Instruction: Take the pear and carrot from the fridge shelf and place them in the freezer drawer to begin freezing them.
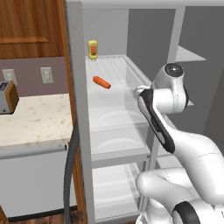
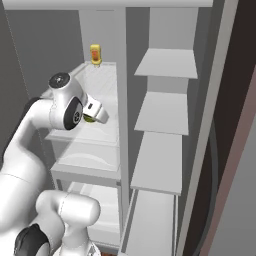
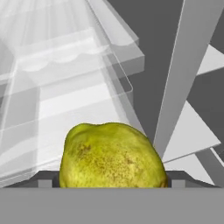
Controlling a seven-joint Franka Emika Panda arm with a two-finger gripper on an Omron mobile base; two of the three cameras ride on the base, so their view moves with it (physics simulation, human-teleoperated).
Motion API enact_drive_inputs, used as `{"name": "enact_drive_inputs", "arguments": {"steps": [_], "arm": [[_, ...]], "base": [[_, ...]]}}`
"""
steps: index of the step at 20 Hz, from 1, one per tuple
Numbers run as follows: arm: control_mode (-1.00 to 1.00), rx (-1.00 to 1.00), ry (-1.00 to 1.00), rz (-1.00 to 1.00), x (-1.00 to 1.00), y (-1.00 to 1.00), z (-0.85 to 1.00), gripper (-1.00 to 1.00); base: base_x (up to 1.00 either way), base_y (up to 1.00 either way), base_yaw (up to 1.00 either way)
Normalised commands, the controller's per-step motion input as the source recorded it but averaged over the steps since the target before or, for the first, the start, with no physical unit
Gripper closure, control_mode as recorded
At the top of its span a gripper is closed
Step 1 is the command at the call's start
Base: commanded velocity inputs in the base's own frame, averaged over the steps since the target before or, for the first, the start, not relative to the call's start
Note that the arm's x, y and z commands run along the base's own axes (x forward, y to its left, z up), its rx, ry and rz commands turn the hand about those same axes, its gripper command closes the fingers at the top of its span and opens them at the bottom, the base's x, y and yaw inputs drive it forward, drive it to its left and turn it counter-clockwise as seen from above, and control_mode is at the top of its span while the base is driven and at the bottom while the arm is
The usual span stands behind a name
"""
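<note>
Jaws clamped wide on the pear [image 3: 113,155]. Keep grip firm, back clear of the fridge shelf [image 1: 114,70], go low to freezer drawer. Carrot [image 1: 101,82] next.

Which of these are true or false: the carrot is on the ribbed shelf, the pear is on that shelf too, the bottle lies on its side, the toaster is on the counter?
1. The carrot lies on the fridge shelf. True.
2. The pear sits on that shelf. False: it is between the jaws of the gripper.
3. The bottle lies flat. False: it stands upright.
4. The toaster is on the counter. True.
</note>
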Motion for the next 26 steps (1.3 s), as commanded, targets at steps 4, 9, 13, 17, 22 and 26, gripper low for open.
{"name": "enact_drive_inputs", "arguments": {"steps": [4, 9, 13, 17, 22, 26], "arm": [[-1.0, 0.04, 0.01, -0.02, -0.42, 0.0, -0.17, 1.0], [-1.0, 0.07, 0.0, -0.07, -0.8, 0.0, -0.09, 1.0], [1.0, 0.02, 0.0, -0.02, -0.25, 0.0, -0.02, 1.0], [1.0, 0.0, 0.0, 0.0, 0.0, 0.0, 0.0, 1.0], [1.0, 0.0, 0.0, 0.0, 0.0, 0.0, 0.0, 1.0], [1.0, 0.0, 0.0, 0.0, 0.0, 0.0, 0.0, 1.0]], "base": [[0.0, 0.0, 0.0], [0.0, 0.0, 0.0], [-0.75, 0.0, -0.08], [-1.0, 0.0, -0.11], [-0.68, -0.02, -0.13], [0.0, -0.18, -0.17]]}}
